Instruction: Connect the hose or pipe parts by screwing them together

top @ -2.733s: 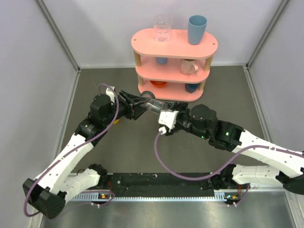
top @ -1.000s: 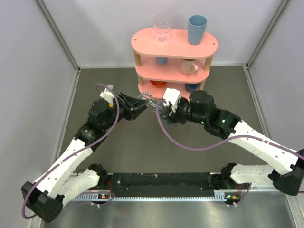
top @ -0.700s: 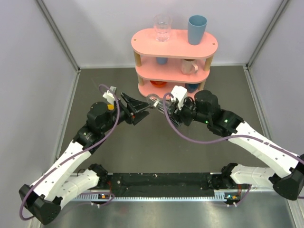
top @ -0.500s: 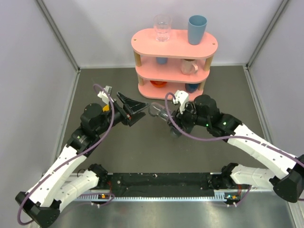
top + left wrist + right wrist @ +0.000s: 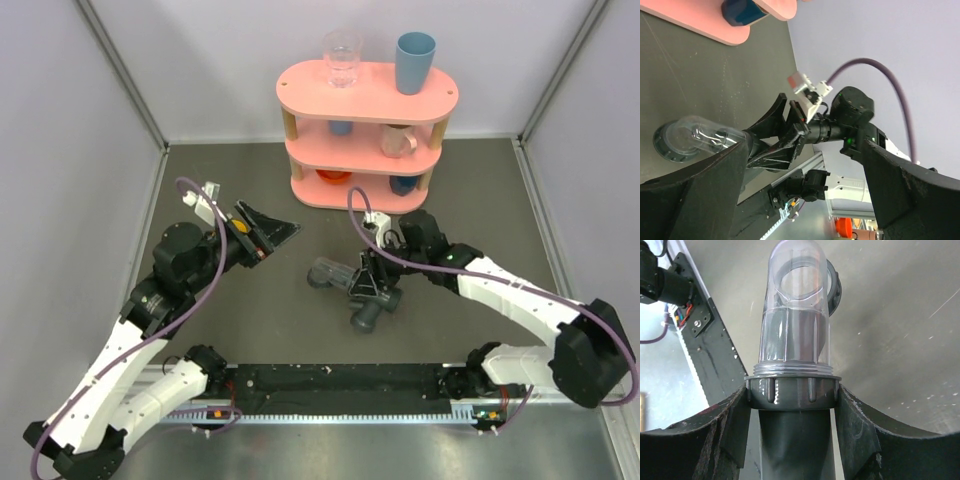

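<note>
The hose or pipe parts are joined. The translucent smoky tube sits in the ribbed collar of the dark grey T-shaped fitting, with a thin band of thread showing above the collar. My right gripper is shut on that collar and holds the pair low over the table in front of the shelf. My left gripper stands wide open to the left, apart from the tube and with nothing between its fingers.
A pink three-tier shelf stands at the back with a clear glass, a blue cup and a mug on it. Grey walls close both sides. A black rail runs along the near edge.
My left gripper has opened, let go of the tube and drawn back to the left. My right arm has carried the joined parts down towards the table.
</note>
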{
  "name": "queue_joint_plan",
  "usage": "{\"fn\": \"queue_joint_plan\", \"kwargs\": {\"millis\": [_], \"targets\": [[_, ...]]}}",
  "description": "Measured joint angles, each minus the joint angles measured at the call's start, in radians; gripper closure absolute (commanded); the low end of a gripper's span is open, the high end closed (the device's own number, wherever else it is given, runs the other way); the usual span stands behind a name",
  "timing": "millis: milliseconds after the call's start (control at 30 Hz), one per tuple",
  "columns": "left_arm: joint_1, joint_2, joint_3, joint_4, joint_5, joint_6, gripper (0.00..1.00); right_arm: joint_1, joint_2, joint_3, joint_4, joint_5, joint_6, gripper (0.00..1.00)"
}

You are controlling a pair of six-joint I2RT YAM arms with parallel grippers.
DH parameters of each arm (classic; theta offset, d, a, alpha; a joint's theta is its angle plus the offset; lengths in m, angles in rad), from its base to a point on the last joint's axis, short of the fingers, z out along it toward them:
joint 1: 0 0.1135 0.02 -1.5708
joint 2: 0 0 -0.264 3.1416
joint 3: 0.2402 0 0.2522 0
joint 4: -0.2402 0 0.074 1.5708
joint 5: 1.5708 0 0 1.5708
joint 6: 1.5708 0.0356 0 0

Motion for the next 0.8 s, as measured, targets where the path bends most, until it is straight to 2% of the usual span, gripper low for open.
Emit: {"fn": "queue_joint_plan", "kwargs": {"millis": [67,133,267,367,533,667,733,767,800], "targets": [[0.000,-0.002,0.012,-0.010,-0.011,0.014,0.01,-0.032,0.031,-0.026,0.032,-0.058,0.025,0.92],[0.000,-0.002,0.024,-0.018,-0.016,0.023,0.01,-0.066,0.059,-0.051,0.067,-0.099,0.042,0.85],[0.000,-0.002,0.025,-0.031,-0.021,0.029,0.01,-0.126,0.119,-0.069,0.118,-0.174,0.061,0.77],[0.000,-0.002,0.025,-0.042,-0.023,0.034,0.01,-0.170,0.173,-0.068,0.149,-0.220,0.061,0.61],[0.000,0.015,0.025,-0.042,-0.023,0.034,0.01,-0.225,0.275,-0.049,0.140,-0.231,0.061,0.57],[0.000,0.042,0.025,-0.041,-0.022,0.035,0.01,-0.245,0.330,-0.006,0.118,-0.222,0.067,0.32],[0.000,0.065,0.028,-0.043,-0.022,0.039,0.01,-0.253,0.331,0.012,0.100,-0.201,0.067,0.27],[0.000,0.072,0.030,-0.044,-0.022,0.040,0.01,-0.257,0.331,0.021,0.096,-0.191,0.068,0.19],[0.000,0.081,0.035,-0.047,-0.022,0.044,0.01,-0.262,0.331,0.029,0.092,-0.181,0.068,0.16]]}}
